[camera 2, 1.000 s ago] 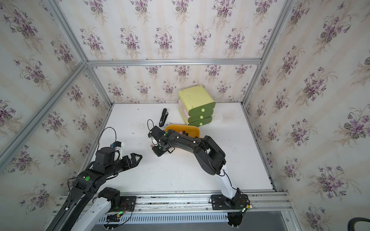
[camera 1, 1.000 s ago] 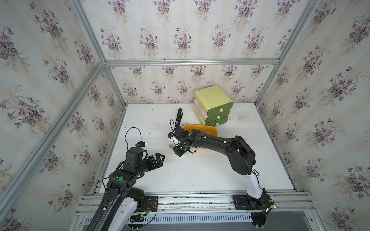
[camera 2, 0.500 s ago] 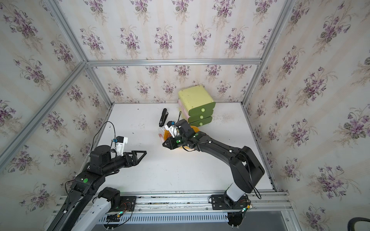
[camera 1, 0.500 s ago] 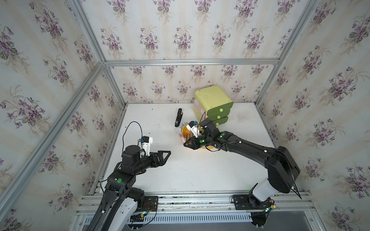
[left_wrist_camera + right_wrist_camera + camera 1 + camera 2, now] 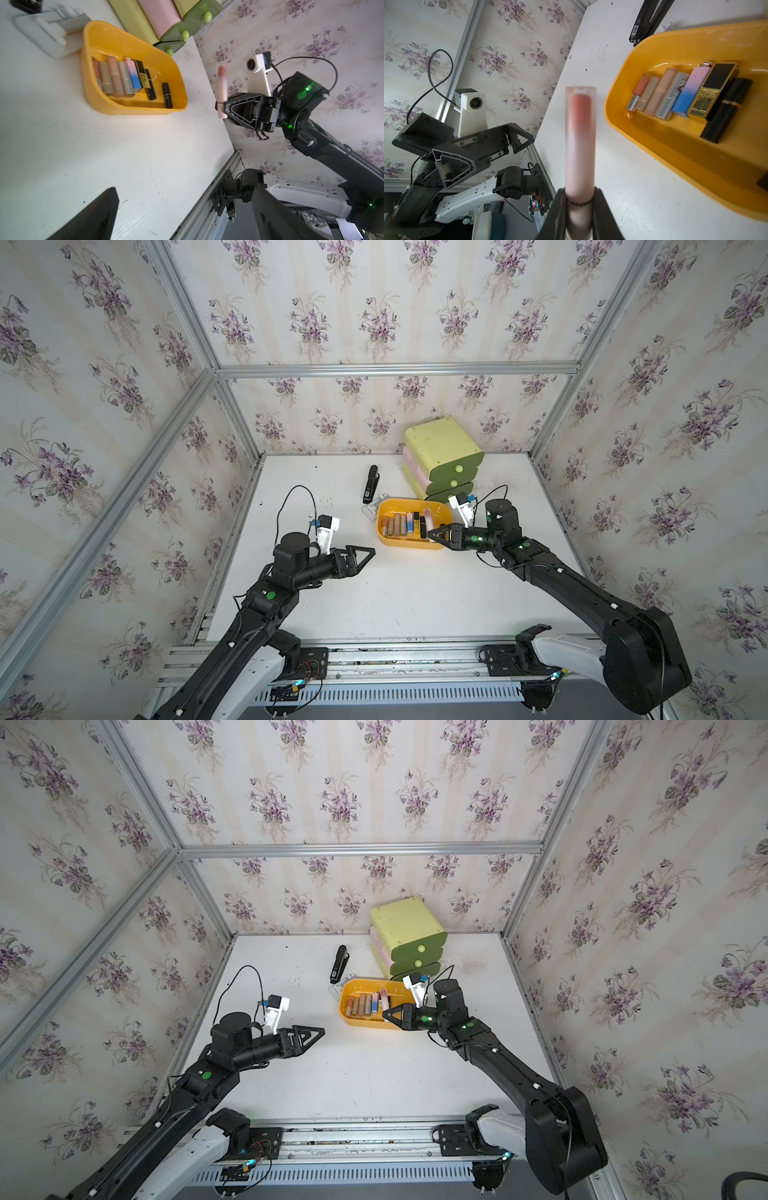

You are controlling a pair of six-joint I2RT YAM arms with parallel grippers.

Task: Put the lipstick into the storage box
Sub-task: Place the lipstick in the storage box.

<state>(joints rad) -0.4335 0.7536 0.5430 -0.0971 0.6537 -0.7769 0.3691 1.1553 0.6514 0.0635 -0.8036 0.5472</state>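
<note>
The storage box point(image 5: 411, 544) is a shallow orange-yellow tray right of the table's middle, also in the other top view point(image 5: 365, 1023). Several lipsticks lie side by side in it point(image 5: 124, 80). My right gripper point(image 5: 579, 191) is shut on a pink lipstick point(image 5: 580, 135), holding it by its lower end, raised off the table. In both top views that gripper point(image 5: 432, 533) overlaps the box's near right corner. My left gripper point(image 5: 368, 554) hovers open and empty left of the box, and its fingers point(image 5: 97, 216) frame bare table.
A pale yellow-green three-drawer unit point(image 5: 446, 456) stands behind the box at the back right. A black stapler point(image 5: 370, 485) lies at the back, with a white flat object point(image 5: 47, 37) against the box's far left end. Papered walls enclose the table.
My right gripper has carried the pink lipstick from the box's left side across to its near right corner. My left gripper has reached forward and a little right, still open.
</note>
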